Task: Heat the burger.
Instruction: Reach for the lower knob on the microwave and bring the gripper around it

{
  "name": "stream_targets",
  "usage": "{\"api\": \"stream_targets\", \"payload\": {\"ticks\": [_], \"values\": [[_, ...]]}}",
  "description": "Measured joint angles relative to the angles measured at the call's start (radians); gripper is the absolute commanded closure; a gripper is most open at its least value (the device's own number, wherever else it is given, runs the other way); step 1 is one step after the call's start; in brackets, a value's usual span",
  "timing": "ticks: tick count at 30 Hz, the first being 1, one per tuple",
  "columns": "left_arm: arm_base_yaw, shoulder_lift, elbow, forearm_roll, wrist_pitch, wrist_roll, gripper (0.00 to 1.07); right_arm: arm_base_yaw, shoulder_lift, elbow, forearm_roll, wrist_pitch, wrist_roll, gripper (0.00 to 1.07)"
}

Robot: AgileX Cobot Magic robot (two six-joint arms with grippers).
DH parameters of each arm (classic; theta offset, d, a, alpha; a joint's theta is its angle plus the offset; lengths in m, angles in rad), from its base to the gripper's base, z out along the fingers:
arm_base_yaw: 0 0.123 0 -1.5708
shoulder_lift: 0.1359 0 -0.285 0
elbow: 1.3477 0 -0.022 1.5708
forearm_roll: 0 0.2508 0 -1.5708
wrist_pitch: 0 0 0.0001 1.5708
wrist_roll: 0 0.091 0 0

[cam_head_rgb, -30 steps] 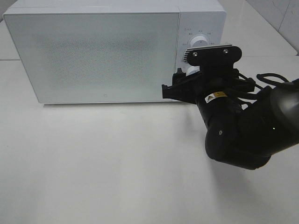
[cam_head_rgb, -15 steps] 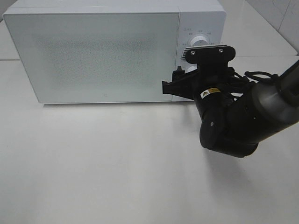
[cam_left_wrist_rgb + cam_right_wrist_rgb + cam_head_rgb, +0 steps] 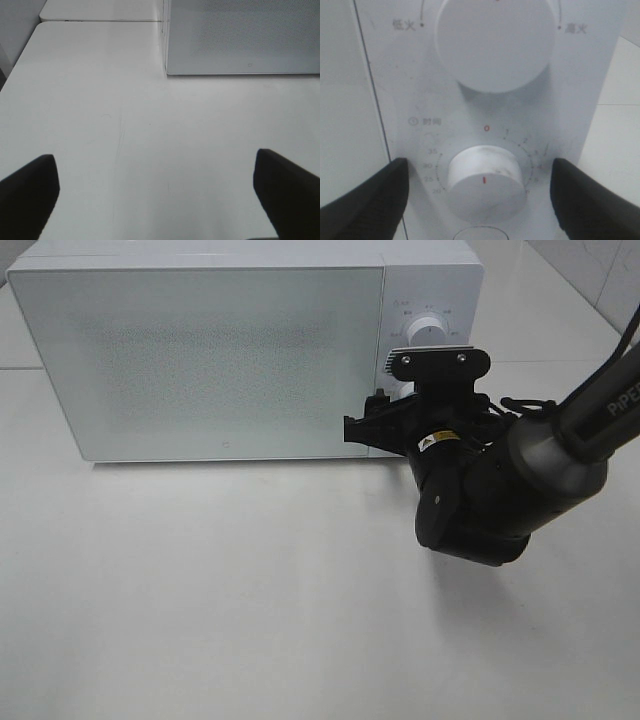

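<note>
White timer knob (image 3: 486, 184) sits between the wide-open, empty jaws of my right end effector (image 3: 479, 167), the burger unseen, probably behind the shut microwave door (image 3: 200, 350), so an off-centre pinch could slip or overshoot the time.

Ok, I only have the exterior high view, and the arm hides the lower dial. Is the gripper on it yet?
Observer: Not that I can see. In the right wrist view the right gripper is open, with a jaw on each side of the lower dial and a gap on both sides.
Operator: What does the upper dial set?
Observer: Heat. The upper dial has Chinese labels for low fire and high fire at its sides.
Operator: And the left arm? It's out of my frame.
Observer: The left gripper is open over bare table, facing the microwave.
</note>
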Motion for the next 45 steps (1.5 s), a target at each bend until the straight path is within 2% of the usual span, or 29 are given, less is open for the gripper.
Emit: {"api": "stream_targets", "payload": {"ticks": [3,8,10,11,13,16,17,18,38,42,45], "values": [[0.000,0.000,0.000,0.000,0.000,0.000,0.09,0.000,0.001,-0.001,-0.001,0.001,0.003,0.31],[0.000,0.000,0.000,0.000,0.000,0.000,0.09,0.000,0.001,-0.003,-0.004,0.004,0.004,0.38],[0.000,0.000,0.000,0.000,0.000,0.000,0.09,0.000,0.002,-0.004,-0.013,0.005,0.004,0.51],[0.000,0.000,0.000,0.000,0.000,0.000,0.09,0.000,0.002,-0.004,-0.013,0.005,0.004,0.51],[0.000,0.000,0.000,0.000,0.000,0.000,0.09,0.000,0.004,-0.004,0.001,-0.005,0.004,0.80],[0.000,0.000,0.000,0.000,0.000,0.000,0.09,0.000,0.004,-0.004,0.006,-0.006,0.005,0.85],[0.000,0.000,0.000,0.000,0.000,0.000,0.09,0.000,0.004,-0.004,0.008,-0.006,0.005,0.96],[0.000,0.000,0.000,0.000,0.000,0.000,0.09,0.000,0.004,-0.004,0.009,-0.006,0.005,1.02],[0.000,0.000,0.000,0.000,0.000,0.000,0.09,-0.002,0.004,-0.002,-0.004,-0.008,0.028,1.04],[0.000,0.000,0.000,0.000,0.000,0.000,0.09,-0.003,0.004,-0.001,-0.011,-0.008,0.099,1.04],[0.000,0.000,0.000,0.000,0.000,0.000,0.09,-0.003,0.004,-0.001,-0.016,-0.008,0.235,1.04]]}}
